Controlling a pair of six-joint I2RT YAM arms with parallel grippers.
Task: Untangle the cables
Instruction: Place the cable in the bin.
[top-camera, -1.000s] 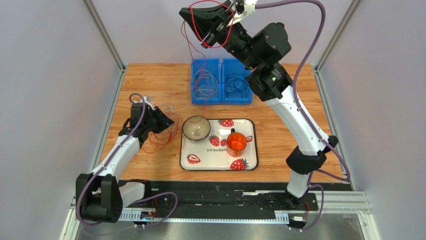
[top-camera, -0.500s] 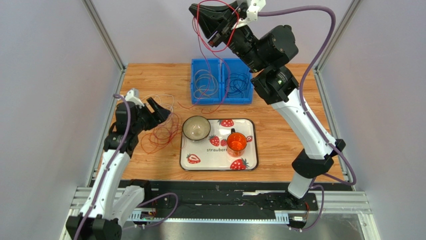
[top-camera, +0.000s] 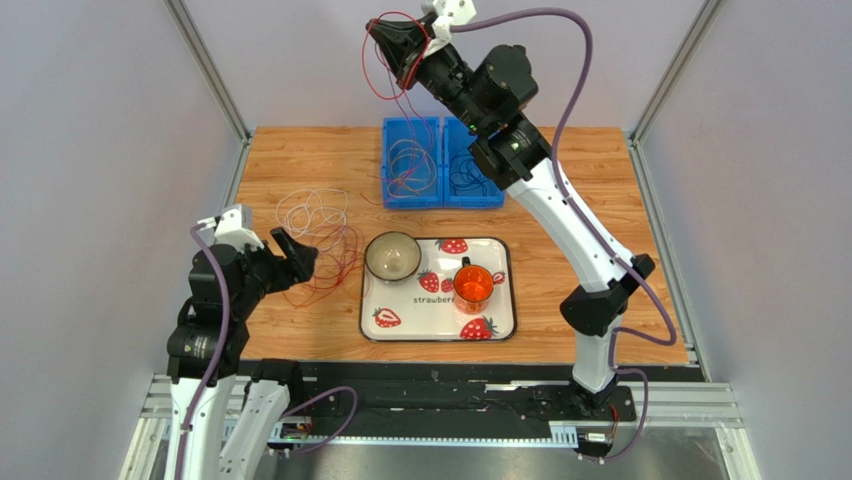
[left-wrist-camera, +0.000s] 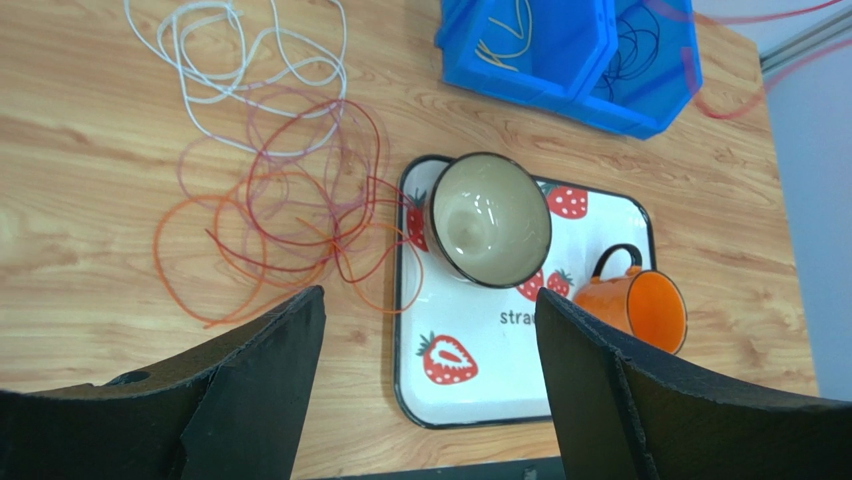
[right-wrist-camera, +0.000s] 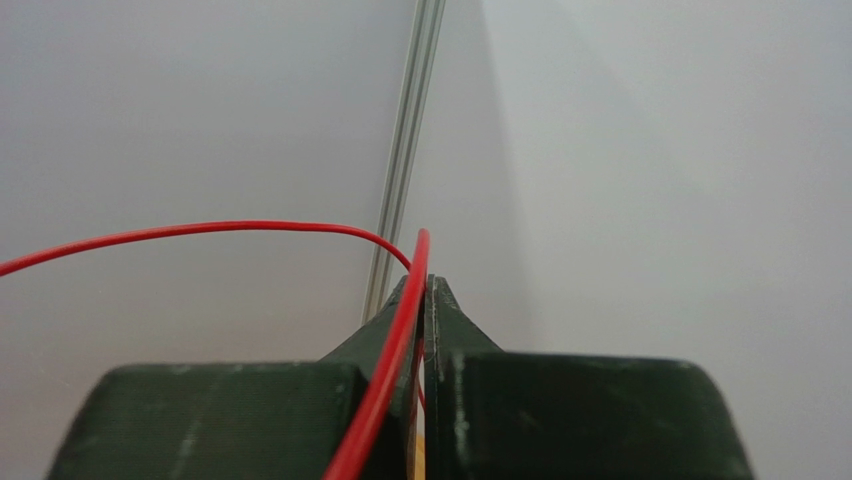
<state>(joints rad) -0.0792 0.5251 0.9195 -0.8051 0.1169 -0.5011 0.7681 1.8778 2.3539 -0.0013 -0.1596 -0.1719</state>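
Observation:
A tangle of red, orange and purple cables (top-camera: 322, 262) lies on the table left of the tray, with white cable loops (top-camera: 305, 205) just behind it. In the left wrist view the tangle (left-wrist-camera: 290, 215) lies ahead of my left gripper (left-wrist-camera: 430, 300). That left gripper (top-camera: 290, 255) hovers at the tangle's near-left side, open, with nothing between its fingers. My right gripper (top-camera: 385, 40) is raised high behind the blue bins, shut on a red cable (top-camera: 392, 75) that hangs in loops toward the left bin. In the right wrist view the red cable (right-wrist-camera: 400, 330) is pinched in the right gripper (right-wrist-camera: 425, 290).
Two blue bins (top-camera: 442, 197) stand at the back: the left holds pale and orange wires (top-camera: 408, 165), the right dark wires (top-camera: 475, 170). A strawberry tray (top-camera: 500, 310) carries a bowl (top-camera: 392, 257) and an orange mug (top-camera: 473, 285). Frame posts rise at the back corners.
My left gripper opened, let go of the tangle and pulled back toward the near left. My right gripper swung left with the red cable still in it.

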